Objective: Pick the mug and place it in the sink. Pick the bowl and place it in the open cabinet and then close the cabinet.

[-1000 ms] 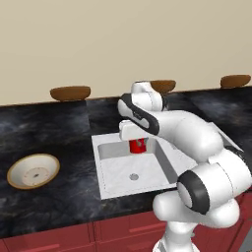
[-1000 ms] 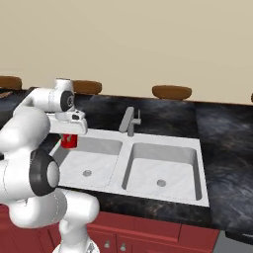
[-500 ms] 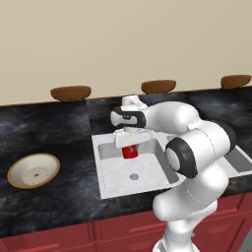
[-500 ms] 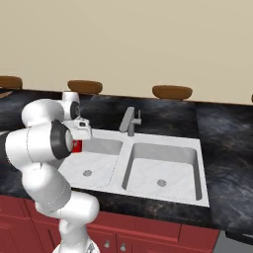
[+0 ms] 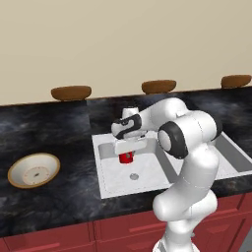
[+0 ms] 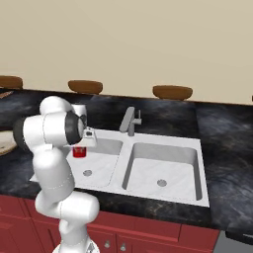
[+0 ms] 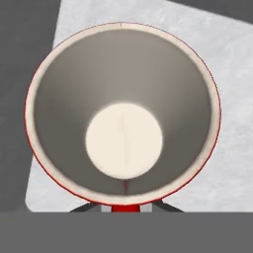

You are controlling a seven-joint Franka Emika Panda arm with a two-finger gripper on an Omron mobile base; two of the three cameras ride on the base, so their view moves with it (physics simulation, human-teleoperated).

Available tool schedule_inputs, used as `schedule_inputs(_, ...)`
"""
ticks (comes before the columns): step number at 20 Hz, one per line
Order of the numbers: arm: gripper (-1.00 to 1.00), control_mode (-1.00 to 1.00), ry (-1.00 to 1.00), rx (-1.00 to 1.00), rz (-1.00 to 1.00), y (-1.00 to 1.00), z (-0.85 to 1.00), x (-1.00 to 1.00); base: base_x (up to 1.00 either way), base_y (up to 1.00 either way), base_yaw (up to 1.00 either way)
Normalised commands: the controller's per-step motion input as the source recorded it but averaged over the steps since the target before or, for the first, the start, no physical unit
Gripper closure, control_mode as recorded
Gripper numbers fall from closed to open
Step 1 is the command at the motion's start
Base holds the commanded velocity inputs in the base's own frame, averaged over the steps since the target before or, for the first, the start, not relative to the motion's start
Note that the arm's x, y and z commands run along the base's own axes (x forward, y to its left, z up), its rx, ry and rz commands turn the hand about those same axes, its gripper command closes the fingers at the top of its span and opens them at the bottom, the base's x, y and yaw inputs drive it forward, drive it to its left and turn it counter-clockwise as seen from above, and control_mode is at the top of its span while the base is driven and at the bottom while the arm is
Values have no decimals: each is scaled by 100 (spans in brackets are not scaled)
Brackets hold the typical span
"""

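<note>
Hanging upright directly beneath the jaws, which grip it by the handle, the red mug (image 5: 126,157) sits low inside the left basin of the sink (image 6: 190,148), its floor just beneath. The faucet (image 6: 129,121) stands clear behind. Well apart on the dark surface (image 5: 54,130) lies the bowl (image 5: 33,170).
</note>
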Motion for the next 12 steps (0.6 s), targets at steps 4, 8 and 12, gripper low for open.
schedule_inputs(4,100,-100,-1,13,1,1,-68,51,0,0,0)
schedule_inputs(8,100,-100,-3,6,2,9,-58,54,0,0,0)
schedule_inputs(12,100,-100,0,4,1,9,-51,53,0,0,0)
